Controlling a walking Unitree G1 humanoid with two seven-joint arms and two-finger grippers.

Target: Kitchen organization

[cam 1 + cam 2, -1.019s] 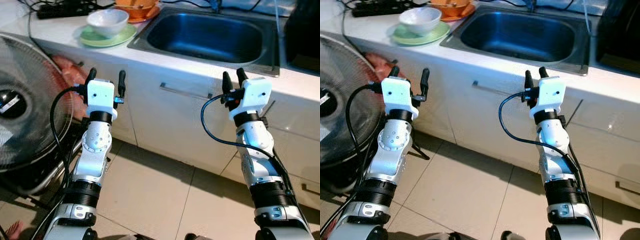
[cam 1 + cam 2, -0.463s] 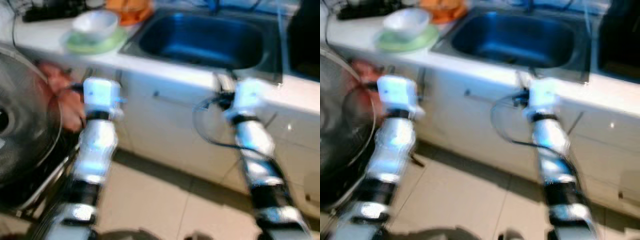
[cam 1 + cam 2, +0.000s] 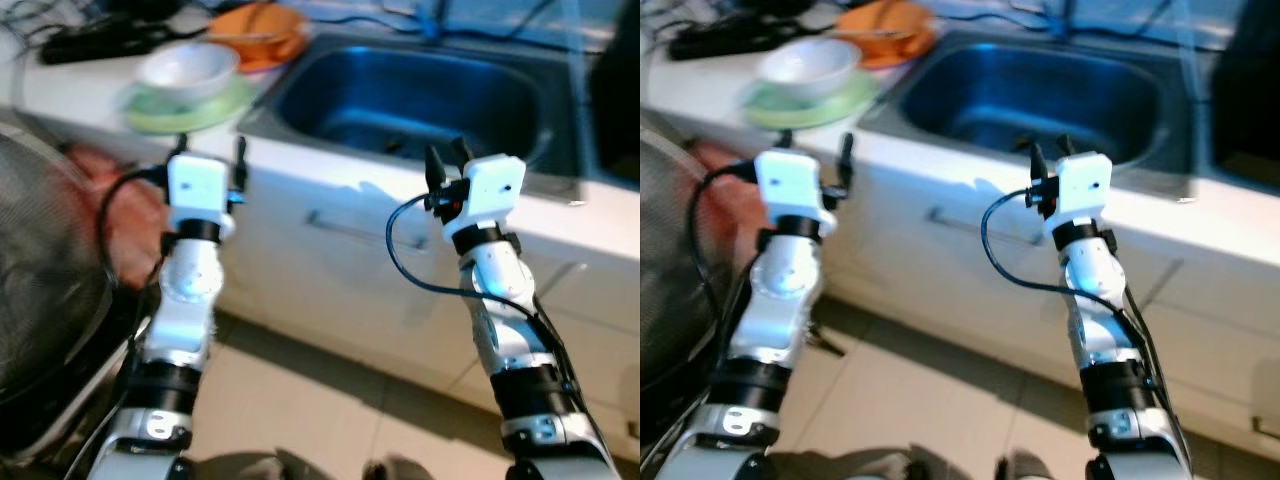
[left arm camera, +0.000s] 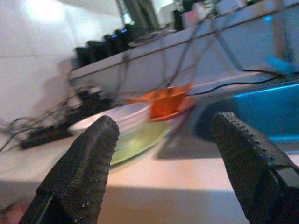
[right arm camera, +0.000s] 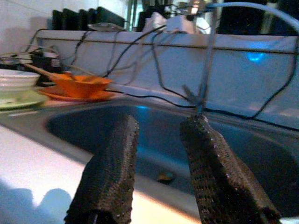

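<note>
A white bowl (image 3: 190,68) sits on a green plate (image 3: 185,108) on the counter, left of the steel sink (image 3: 300,95). Behind them an orange bowl (image 3: 262,25) rests on an orange plate. My left gripper (image 3: 210,155) is raised at the counter's front edge just below the green plate, open wide and holding nothing; the left wrist view looks across the counter at the white bowl (image 4: 117,119). My right gripper (image 3: 446,160) is up at the sink's front rim, open by a narrow gap and holding nothing. The right wrist view looks into the basin (image 5: 154,140).
A large fan (image 3: 40,260) stands close on my left. A black power strip (image 3: 95,40) and cables lie at the counter's back. White cabinet doors with a handle (image 3: 345,228) are below the counter. A dark appliance (image 3: 615,90) stands right of the sink.
The view shifted and blurred as I moved closer. Both grippers have moved forward toward the counter edge, staying at the same height.
</note>
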